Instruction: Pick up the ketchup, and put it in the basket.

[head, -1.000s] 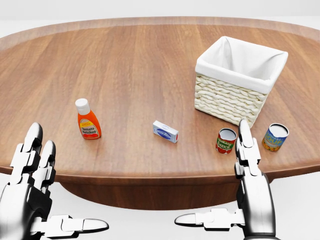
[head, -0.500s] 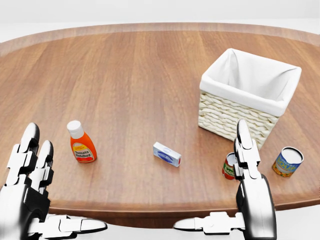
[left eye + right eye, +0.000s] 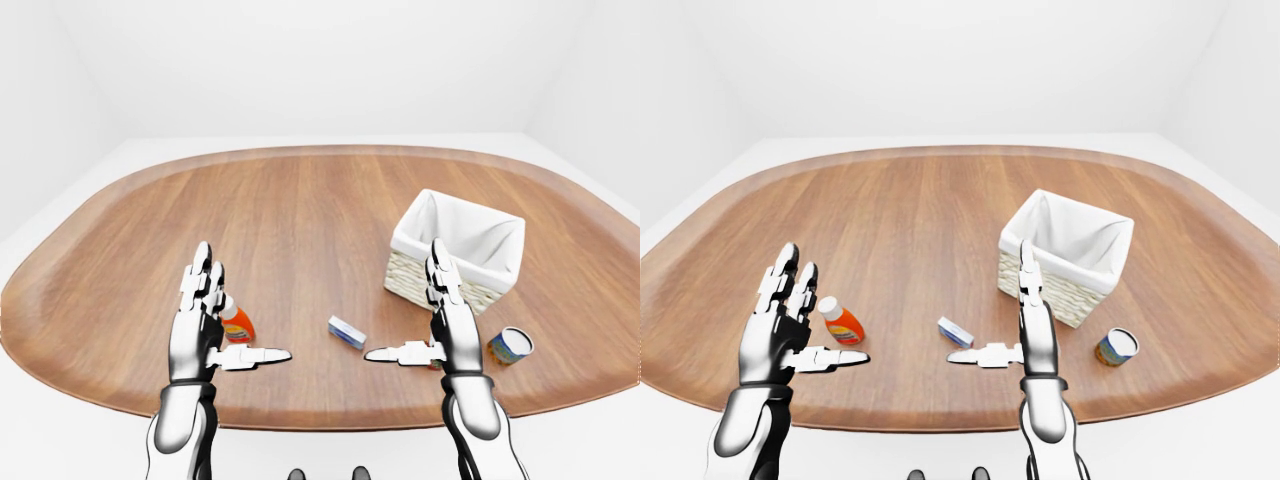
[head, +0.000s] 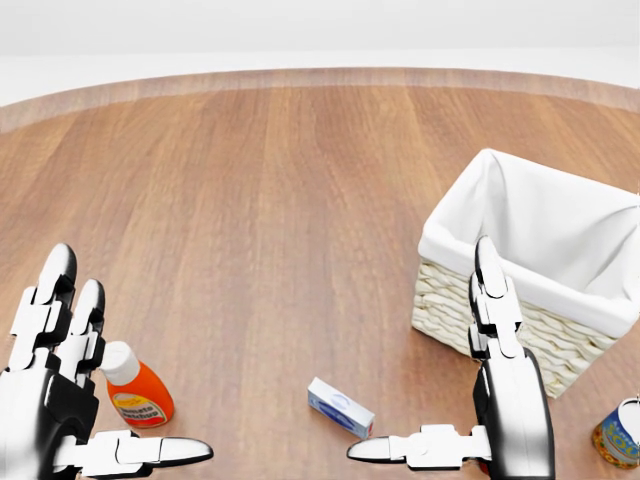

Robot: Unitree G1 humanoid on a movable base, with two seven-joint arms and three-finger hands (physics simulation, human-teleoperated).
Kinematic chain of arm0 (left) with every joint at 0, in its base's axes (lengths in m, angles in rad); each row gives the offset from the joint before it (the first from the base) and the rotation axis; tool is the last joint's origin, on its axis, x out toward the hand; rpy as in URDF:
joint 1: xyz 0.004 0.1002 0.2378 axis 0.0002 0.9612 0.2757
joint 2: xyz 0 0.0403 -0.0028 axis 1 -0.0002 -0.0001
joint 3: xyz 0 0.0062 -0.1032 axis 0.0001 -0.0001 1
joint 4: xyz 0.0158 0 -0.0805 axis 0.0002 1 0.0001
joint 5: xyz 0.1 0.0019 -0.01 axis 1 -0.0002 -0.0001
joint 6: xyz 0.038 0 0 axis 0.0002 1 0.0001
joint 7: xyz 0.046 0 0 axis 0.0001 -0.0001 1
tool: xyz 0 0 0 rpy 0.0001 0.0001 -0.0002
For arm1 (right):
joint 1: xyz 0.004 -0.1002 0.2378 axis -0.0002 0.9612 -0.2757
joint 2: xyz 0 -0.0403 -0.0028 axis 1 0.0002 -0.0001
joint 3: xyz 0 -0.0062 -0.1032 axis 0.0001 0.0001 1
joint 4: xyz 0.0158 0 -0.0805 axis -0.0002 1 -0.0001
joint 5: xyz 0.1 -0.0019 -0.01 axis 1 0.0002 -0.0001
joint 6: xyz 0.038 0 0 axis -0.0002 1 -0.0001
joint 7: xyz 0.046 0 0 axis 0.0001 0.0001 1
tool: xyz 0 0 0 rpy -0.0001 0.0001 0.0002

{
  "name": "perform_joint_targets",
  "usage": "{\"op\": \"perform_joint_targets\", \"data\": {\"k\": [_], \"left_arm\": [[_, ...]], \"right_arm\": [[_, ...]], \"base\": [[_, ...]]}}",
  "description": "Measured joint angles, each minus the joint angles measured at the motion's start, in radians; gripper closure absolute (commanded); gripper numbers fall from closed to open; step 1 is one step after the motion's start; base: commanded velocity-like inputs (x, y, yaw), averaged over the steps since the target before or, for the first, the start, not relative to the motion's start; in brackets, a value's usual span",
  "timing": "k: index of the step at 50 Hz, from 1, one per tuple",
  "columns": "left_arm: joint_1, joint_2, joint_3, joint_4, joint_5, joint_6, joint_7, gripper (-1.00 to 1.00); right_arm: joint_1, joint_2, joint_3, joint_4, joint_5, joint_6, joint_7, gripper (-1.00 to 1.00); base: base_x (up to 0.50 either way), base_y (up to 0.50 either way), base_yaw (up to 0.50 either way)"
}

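A ketchup bottle (image 3: 841, 323) stands upright on the near left part of an oval wooden table (image 3: 920, 210), just to the right of the left hand (image 3: 779, 335). That hand's fingers (image 3: 780, 282) are spread and raised, not touching the bottle. The right hand (image 3: 1034, 335) is also spread and holds nothing. A white-lined wicker basket (image 3: 1065, 255) sits to the right, well apart from the bottle, with a small blue box (image 3: 955, 332) between them.
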State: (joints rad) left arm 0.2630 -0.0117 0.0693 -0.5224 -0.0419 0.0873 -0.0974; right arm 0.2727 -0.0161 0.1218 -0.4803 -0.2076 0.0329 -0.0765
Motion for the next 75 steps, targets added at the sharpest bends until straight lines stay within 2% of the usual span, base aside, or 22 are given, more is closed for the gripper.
{"op": "perform_joint_targets", "data": {"k": [22,44,55,58,61,67,75], "left_arm": [[0.004,-0.002,0.000,-0.010,0.000,0.000,-0.002,-1.00],[0.005,0.002,-0.009,0.004,0.028,-0.001,-0.002,-1.00],[-0.011,0.002,0.019,0.013,0.047,0.000,0.013,-1.00],[-0.057,0.028,0.056,0.175,0.092,-0.097,0.060,-1.00],[-0.093,0.053,0.086,0.330,0.125,-0.175,0.100,-1.00],[-0.139,0.088,0.124,0.534,0.165,-0.175,0.156,-1.00],[-0.170,0.117,0.154,0.681,0.192,-0.175,0.197,-1.00]], "right_arm": [[0.000,0.000,0.001,-0.001,0.001,-0.008,-0.001,-1.00],[-0.011,0.005,-0.011,0.013,0.014,-0.001,-0.010,-1.00],[-0.022,0.008,-0.026,0.025,0.021,0.001,-0.008,-1.00],[-0.022,0.009,-0.032,0.024,0.024,0.003,-0.007,-1.00],[-0.023,0.009,-0.038,0.023,0.026,0.003,-0.006,-1.00],[-0.023,0.011,-0.045,0.022,0.028,0.004,-0.004,-1.00],[-0.023,0.013,-0.050,0.022,0.029,0.004,-0.003,-1.00]], "base": [[0.50,0.00,0.00],[0.00,0.00,0.00],[0.00,0.00,0.00],[0.00,0.00,0.00],[0.00,0.00,0.00],[0.00,0.00,0.00],[0.00,0.00,0.00]]}}
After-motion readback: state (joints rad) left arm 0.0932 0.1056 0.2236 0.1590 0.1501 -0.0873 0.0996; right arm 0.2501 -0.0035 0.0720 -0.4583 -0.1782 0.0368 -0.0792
